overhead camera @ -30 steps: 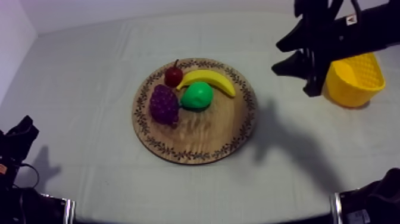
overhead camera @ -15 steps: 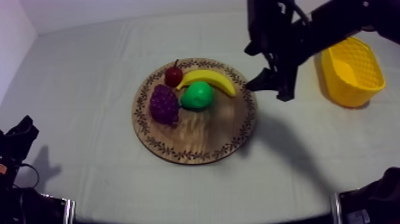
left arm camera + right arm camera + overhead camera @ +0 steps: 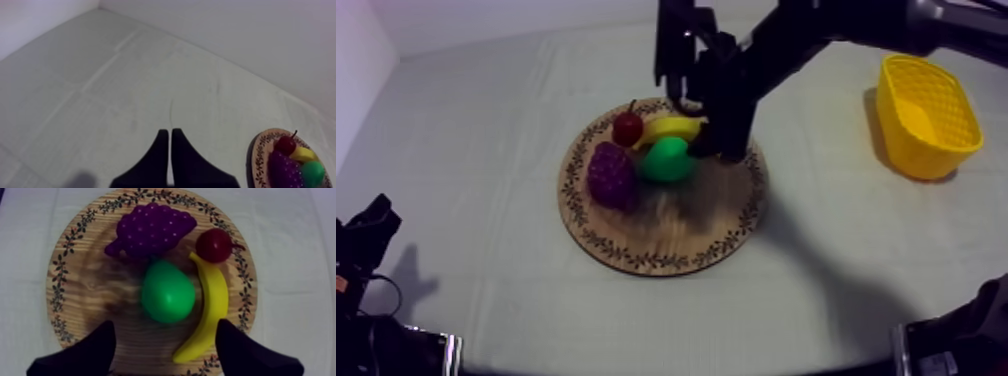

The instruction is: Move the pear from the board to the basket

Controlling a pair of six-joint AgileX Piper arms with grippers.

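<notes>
One pear (image 3: 666,160) lies mid-frame on the wooden board (image 3: 666,255), beside the grapes (image 3: 611,175) and banana (image 3: 671,127). The right arm slants in from the upper right, the right gripper (image 3: 165,338) over the pear with fingers spread. The left gripper (image 3: 169,137) has its fingers pressed together.

Wooden board (image 3: 258,159) partly out of view

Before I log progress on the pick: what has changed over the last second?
The right gripper swung from beside the yellow basket to over the wooden board, open above the pear, holding nothing. Pear, board, basket and the shut left gripper stayed put.
</notes>
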